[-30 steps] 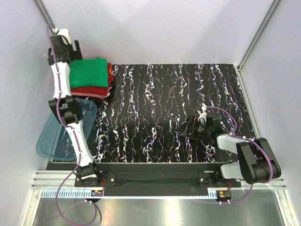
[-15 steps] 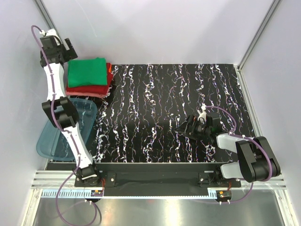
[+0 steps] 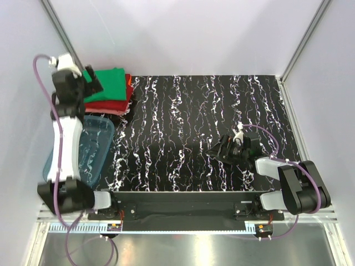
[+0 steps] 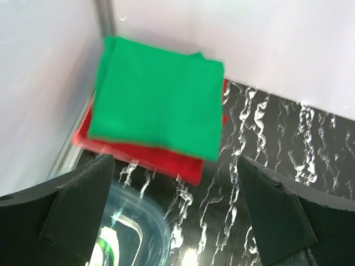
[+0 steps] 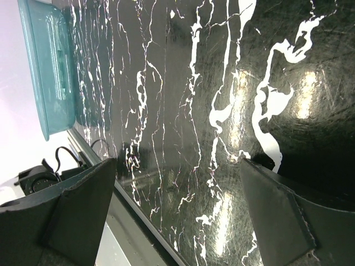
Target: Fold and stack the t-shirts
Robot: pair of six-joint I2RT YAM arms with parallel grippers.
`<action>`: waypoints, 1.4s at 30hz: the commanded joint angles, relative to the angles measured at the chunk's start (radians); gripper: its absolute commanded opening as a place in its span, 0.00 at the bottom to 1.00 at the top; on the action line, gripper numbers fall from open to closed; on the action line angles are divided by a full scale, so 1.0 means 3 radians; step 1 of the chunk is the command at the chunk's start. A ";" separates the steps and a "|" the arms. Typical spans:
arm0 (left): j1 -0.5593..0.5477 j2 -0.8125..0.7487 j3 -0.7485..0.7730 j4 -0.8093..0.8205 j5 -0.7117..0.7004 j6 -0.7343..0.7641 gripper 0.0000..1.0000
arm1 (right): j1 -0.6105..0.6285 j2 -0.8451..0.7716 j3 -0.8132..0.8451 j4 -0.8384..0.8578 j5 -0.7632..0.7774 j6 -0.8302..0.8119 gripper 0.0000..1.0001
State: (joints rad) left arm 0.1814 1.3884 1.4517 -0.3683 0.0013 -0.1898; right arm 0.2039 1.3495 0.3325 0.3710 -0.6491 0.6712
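T-shirts (image 3: 113,91) sit stacked in the counter's (image 3: 222,105) far-left corner, close against the left and back walls. The green tee (image 4: 158,111) tops the pile, folded into a rectangle, longer from left to right. Its edges run roughly with the counter's, though it sits a little askew on the red ones (image 4: 166,163) below. These stick out along the near side and the right. A salmon strip (image 3: 113,111) peeks out lowest, towards me.

My left pincer (image 3: 91,82) hangs above the stack's near-left edge, spread wide and gripping nothing. It covers that edge from above, and the wrist view is a little blurred. The lower shirts show only as edges (how many, I cannot tell).

The tub (image 3: 83,160) lies just near of the stack, partly under my left arm. Room to move lies rightward, across the marbled counter. My right pincer (image 3: 224,148) rests low there, near the front right, also spread wide with nothing between its fingers.
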 commanded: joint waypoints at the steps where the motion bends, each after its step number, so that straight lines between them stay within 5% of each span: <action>1: 0.0009 -0.0582 -0.0726 0.0348 -0.0259 -0.0139 0.99 | 0.0031 -0.0065 -0.0019 0.0149 -0.0045 0.0002 0.99; 8: 0.0009 -0.1895 -0.2652 0.1114 -0.0393 -0.0252 0.99 | 0.0026 -0.0080 -0.0055 0.0195 -0.0071 0.0017 0.99; 14: -0.0001 -0.2296 -0.3610 0.1943 -0.0821 -0.0292 0.99 | 0.0031 -0.0080 -0.0065 0.0215 -0.0076 0.0028 0.99; 19: -0.0231 -0.1781 -0.3816 0.2789 -0.1328 -0.0196 0.99 | 0.0031 -0.0080 -0.0065 0.0221 -0.0076 0.0028 0.99; 22: -0.0252 -0.1387 -0.4102 0.3688 -0.1227 -0.0140 0.99 | 0.0031 -0.0085 -0.0075 0.0231 -0.0081 0.0033 0.99; 28: -0.0262 -0.0702 -0.4195 0.4407 -0.1104 0.0131 0.99 | 0.0031 -0.0086 -0.0080 0.0246 -0.0096 0.0038 0.99; 31: -0.0298 -0.0425 -0.4083 0.4282 -0.0782 0.0299 0.99 | 0.0031 -0.0075 -0.0075 0.0251 -0.0096 0.0038 0.99; 35: -0.0726 -0.0007 -0.3725 0.4040 -0.1016 0.0775 0.99 | 0.0026 -0.0080 -0.0085 0.0251 -0.0096 0.0038 0.99; 42: -0.0840 -0.0067 -0.3786 0.4280 -0.1099 0.0699 0.99 | 0.0031 -0.0096 -0.0096 0.0267 -0.0112 0.0043 0.99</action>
State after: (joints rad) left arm -0.0715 1.3888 0.3206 0.8234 -0.3077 -0.0067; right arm 0.2039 1.3418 0.3069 0.3996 -0.6674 0.6830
